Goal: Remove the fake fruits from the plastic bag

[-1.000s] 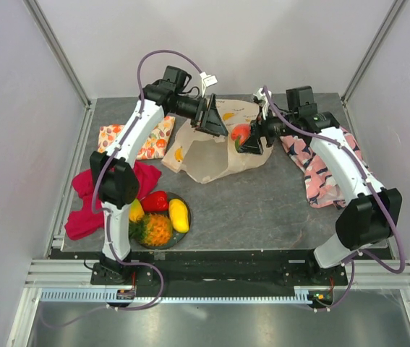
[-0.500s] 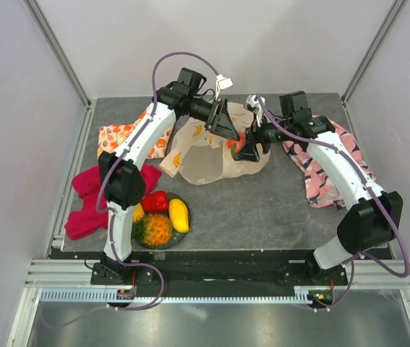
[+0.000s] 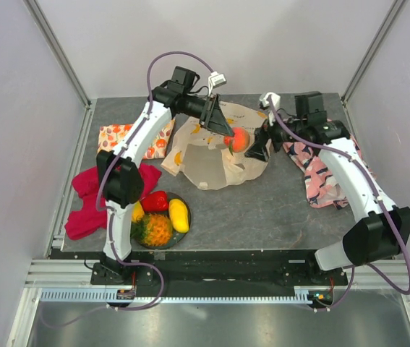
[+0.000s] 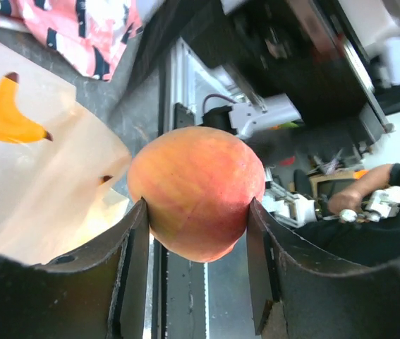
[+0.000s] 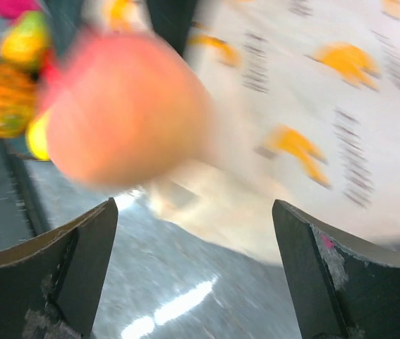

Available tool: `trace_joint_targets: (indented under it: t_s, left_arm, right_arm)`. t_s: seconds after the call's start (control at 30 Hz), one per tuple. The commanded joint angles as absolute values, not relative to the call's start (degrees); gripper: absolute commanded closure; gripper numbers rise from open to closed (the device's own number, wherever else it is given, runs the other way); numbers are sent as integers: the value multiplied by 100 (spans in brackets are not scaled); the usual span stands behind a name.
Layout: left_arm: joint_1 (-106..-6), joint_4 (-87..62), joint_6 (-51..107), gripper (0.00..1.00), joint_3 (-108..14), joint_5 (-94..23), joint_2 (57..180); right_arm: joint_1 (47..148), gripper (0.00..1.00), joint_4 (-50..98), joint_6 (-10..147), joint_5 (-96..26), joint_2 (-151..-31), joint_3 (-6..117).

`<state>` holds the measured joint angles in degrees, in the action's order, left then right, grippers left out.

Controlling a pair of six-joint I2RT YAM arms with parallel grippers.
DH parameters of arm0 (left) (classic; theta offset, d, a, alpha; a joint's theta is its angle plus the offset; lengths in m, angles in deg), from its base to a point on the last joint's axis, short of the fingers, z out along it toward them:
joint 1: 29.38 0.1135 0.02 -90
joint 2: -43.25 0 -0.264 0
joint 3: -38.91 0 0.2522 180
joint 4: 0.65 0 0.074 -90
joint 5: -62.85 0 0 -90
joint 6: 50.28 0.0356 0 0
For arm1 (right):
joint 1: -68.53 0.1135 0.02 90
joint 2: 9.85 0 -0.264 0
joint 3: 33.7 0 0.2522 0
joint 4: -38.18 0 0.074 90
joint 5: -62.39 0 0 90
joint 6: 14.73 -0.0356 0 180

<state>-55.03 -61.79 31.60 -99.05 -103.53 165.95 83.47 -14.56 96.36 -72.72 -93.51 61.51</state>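
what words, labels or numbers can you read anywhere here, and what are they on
Nothing can be read.
plastic bag: rows of small dark print beside the yellow bananas, too blurred in the right wrist view and too small from above.
fruit-printed cloth and pink patterned cloth: pictures only, no letters visible.

Pink-red fruit [image 3: 239, 139] gripped above crumpled banana-print bag [image 3: 208, 165], other fruits [image 3: 160, 218] aside
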Motion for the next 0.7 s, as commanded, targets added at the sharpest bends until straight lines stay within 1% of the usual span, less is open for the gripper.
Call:
trace_joint_targets:
  t_s: [0.0,0.1,0.13,0.2,0.23,0.27,0.33,0.37,0.4,0.43,0.47,0.5,0.57,0.67]
  left_arm:
    - [-4961,-6056,2882,98,-9861,-11021,16052]
    - [-4593,-6117,2944,98,-9457,-11144,15491]
    - [-4512,-6404,3170,98,-9273,-11170,15357]
    - [-4328,-7350,3950,98,-9288,-10672,14989]
    - [-4336,-8662,5538,98,-9524,-10243,14900]
    - [-4388,-9275,6276,98,-9570,-9203,14803]
    - [-4511,-10043,7595,98,-9309,-8318,14610]
    - [-4468,-10263,7663,98,-9054,-7679,14496]
    - [-4259,-10248,7759,98,-8747,-7481,14303]
    - [-4117,-10222,8030,98,-8135,-7383,13901]
    - [-3977,-10065,8059,98,-7885,-7095,13679]
    - [-3714,-10072,8111,98,-7709,-6944,13538]
    - [-3493,-10203,8427,98,-7391,-6498,13205]
    - [-3054,-10239,8805,98,-6768,-6161,12695]
  right_arm:
    - [7672,2,-1855,10181,-6901,-9185,6031]
    - [7600,2,-1926,10243,-6717,-9369,5636]
    - [7609,2,-1926,10217,-6690,-9440,5566]
    - [7600,2,-1926,10086,-6690,-9650,5495]
    - [7600,2,-1909,10050,-6708,-9712,5512]
    - [7600,2,-1891,10006,-6734,-9765,5599]
    - [7591,2,-1795,9831,-6786,-9914,5748]
    - [7600,2,-1751,9787,-6796,-9958,5793]
    - [7609,2,-1733,9751,-6804,-10037,5846]
    - [7600,2,-1716,9716,-6813,-10081,5933]
    - [7600,2,-1724,9707,-6804,-10125,5969]
    - [7609,2,-1715,9698,-6796,-10195,5995]
    - [7609,2,-1733,9672,-6822,-10249,6057]
    - [7600,2,-1742,9646,-6918,-10319,6083]
